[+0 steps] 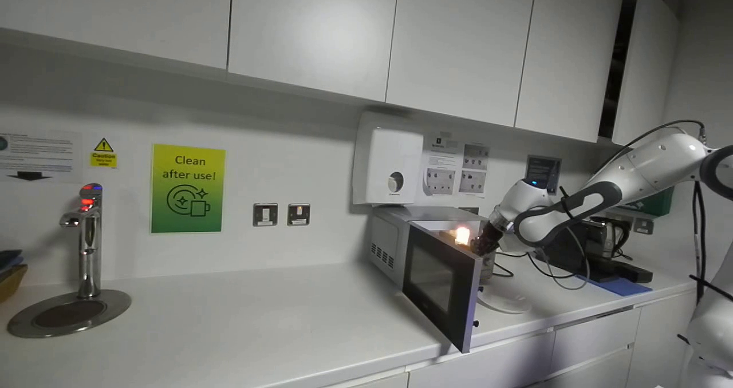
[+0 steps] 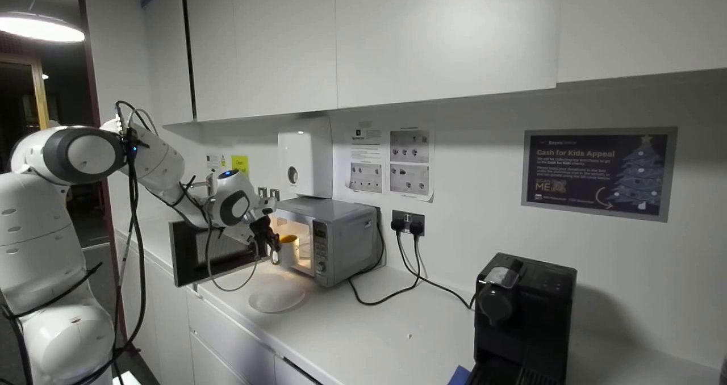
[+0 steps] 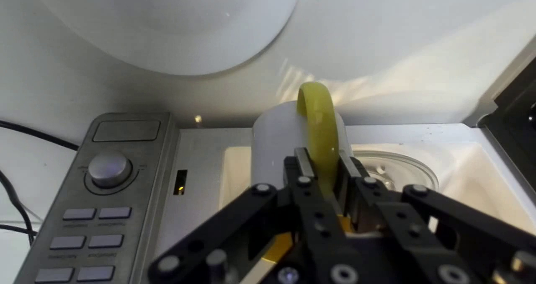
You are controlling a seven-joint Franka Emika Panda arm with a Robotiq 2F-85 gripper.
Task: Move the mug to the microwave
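The mug (image 3: 278,137) has a pale white outside and a yellow handle. Its yellow inside shows in an exterior view, where the mug (image 2: 289,251) is upright at the microwave's open front. My gripper (image 3: 324,157) is shut on the handle, one finger on each side. The gripper also shows in both exterior views (image 1: 480,246) (image 2: 275,246). The silver-grey microwave (image 2: 352,243) is lit inside, with its door (image 1: 438,282) swung wide open. In the wrist view its control panel (image 3: 113,225) is left of the mug. The open door hides the mug in an exterior view.
A white plate (image 2: 276,297) lies on the counter in front of the microwave. A glass turntable (image 3: 395,166) is inside the microwave. Black cables (image 2: 386,294) run to the wall sockets beside it. A black coffee machine (image 2: 525,311) stands further along. Cupboards (image 1: 309,39) hang above.
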